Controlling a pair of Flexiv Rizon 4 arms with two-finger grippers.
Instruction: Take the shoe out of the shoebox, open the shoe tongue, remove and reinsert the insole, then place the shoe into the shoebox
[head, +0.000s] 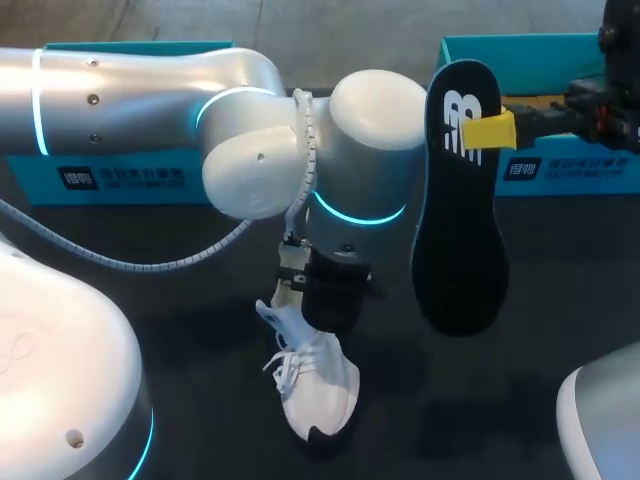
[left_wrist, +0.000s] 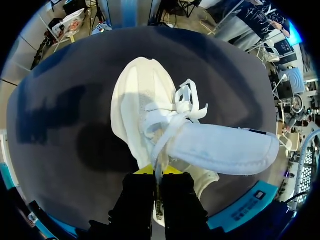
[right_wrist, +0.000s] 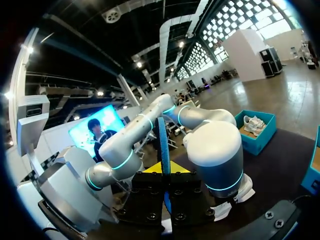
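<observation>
Head camera first: two teal boxes at the desk's far edge, the left shoebox (head: 110, 180) toward the far left corner behind the left arm (head: 250, 150), the right shoebox (head: 575, 170) toward the far right corner, inside of the left one hidden from here, part of the right one's brown inside showing. Dark desk (head: 200, 340). White shoe (head: 318, 385) flat on it near the middle of the near edge, toe toward that edge, opening under the left arm's wrist. Black insole (head: 460, 240) in the air, well apart from the shoe, narrower end up and pinched by the right pincer (head: 487, 130). Left wrist next: left pincer (left_wrist: 157, 172) narrow, clamped on a thin white part of the shoe at its opening; tongue (left_wrist: 225, 147) folded out sideways, laces (left_wrist: 185, 102) loose ahead of the fingers. Right wrist last: insole edge-on, upright between the closed yellow tips; beyond, the left shoebox (right_wrist: 256, 142) with something white inside, seemingly a second shoe.
</observation>
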